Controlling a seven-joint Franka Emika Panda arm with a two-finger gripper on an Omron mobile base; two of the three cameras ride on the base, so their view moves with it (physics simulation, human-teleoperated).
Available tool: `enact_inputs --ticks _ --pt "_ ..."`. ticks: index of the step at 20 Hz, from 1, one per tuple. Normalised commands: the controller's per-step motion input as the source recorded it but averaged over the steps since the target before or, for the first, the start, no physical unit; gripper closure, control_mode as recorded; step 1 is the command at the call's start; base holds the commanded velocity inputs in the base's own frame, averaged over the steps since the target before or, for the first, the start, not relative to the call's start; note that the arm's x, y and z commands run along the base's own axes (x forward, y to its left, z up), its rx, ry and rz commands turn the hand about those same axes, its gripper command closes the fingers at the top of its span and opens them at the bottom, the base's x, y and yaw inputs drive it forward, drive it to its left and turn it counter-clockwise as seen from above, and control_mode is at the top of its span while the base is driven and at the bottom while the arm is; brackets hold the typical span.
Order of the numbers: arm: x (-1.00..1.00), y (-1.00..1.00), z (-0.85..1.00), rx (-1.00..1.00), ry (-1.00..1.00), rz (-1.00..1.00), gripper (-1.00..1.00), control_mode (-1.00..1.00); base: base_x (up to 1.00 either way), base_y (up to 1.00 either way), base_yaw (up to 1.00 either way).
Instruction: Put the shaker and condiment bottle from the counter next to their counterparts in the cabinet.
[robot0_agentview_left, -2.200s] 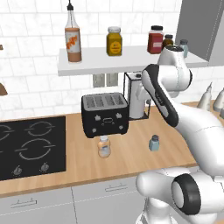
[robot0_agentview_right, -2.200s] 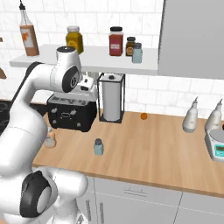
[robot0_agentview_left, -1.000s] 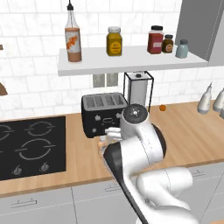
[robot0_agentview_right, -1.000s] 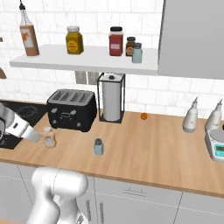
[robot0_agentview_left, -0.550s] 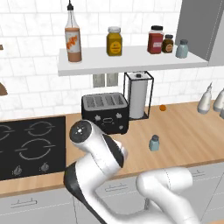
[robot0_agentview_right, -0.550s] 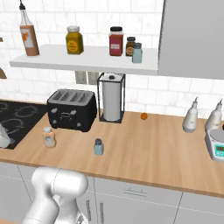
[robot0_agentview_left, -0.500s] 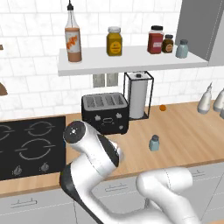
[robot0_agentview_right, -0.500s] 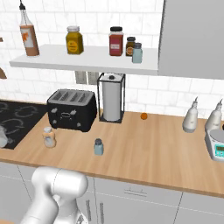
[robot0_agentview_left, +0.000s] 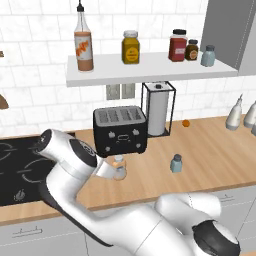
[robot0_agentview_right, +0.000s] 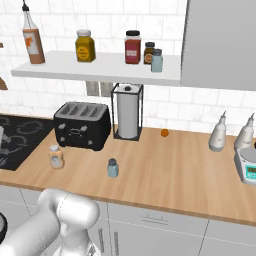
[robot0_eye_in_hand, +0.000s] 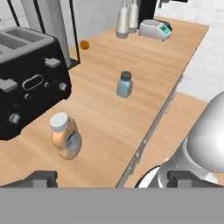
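Wooden counter (robot0_agentview_right: 175, 165): both loose items stand on it; the orange bottle (robot0_eye_in_hand: 64, 136) in front of the toaster (robot0_eye_in_hand: 26, 78), the shaker (robot0_eye_in_hand: 124, 85) further along toward the paper-towel stand (robot0_agentview_right: 128, 111).
Progress: nothing delivered, as far as the views show; neither item has left the counter and neither is gripped.
Left to do: judged from this, the whole job remains — grasp, lift and shelve each item in turn.
Shelf (robot0_agentview_left: 150, 70): the tall bottle (robot0_agentview_left: 83, 43) stands at one end, the pale shaker (robot0_agentview_left: 208, 55) near the grey door at the other; these are the spots to set things beside.
Gripper (robot0_eye_in_hand: 111, 178): fingers spread wide, holding nothing; the two dark fingertips (robot0_eye_in_hand: 40, 179) sit far apart at the bottom of the hand view.
Orange bottle vs fingers: ahead of the tips, upright, nearer the left-hand tip than the right-hand one in the hand view, off the midline between them and not touching either.
Shaker vs fingers: well beyond the orange bottle, roughly on the midline, apart from both tips.
Likely step: an approach to the orange bottle, since it is the closer item; the gripper would need to shift toward it to bring it between the fingers.
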Motion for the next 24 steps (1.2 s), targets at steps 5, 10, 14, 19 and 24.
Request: enact_inputs --ticks 5,10,14,19,24 --pt "0.00 -0.12 -0.04 -0.03 0.00 0.00 -1.00 -1.00 0.00 0.00 0.00" --pt "0.00 -0.04 -0.04 0.03 -0.01 0.06 -1.00 -1.00 0.00 0.00 0.00" --pt "0.00 -0.18 -0.20 0.15 -0.08 0.27 -1.00 -1.00 0.00 0.00 0.00" --pt "0.00 -0.18 -0.17 0.11 -0.07 0.29 -1.00 -1.00 0.00 0.00 0.00" --pt "0.12 0.01 -0.02 0.02 0.00 0.00 -1.00 -1.00 0.00 0.00 0.00"
